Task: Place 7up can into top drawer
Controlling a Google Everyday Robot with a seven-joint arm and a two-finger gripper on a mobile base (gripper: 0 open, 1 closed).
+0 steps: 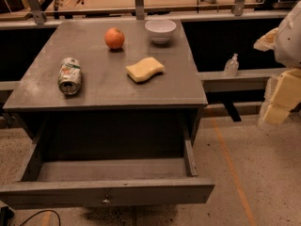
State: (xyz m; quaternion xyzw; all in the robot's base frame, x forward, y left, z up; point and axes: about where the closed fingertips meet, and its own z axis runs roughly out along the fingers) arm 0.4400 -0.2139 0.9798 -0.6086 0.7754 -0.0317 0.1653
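Observation:
The 7up can [69, 75] lies on its side on the left part of the grey table top [99, 93], its silver top facing the front edge. The top drawer [108, 192] is pulled wide open below the table's front; its inside shows nothing in it, and a small round knob sits at the middle of its front panel. My gripper [277, 100] shows as pale yellow blocks at the far right edge, beside the table, above table-top height and well away from the can. It holds nothing that I can see.
On the table there are also an orange fruit [114, 37], a white bowl [160, 30] and a yellow sponge [145, 68]. A small clear bottle [231, 65] stands on a ledge to the right. A workbench runs along the back.

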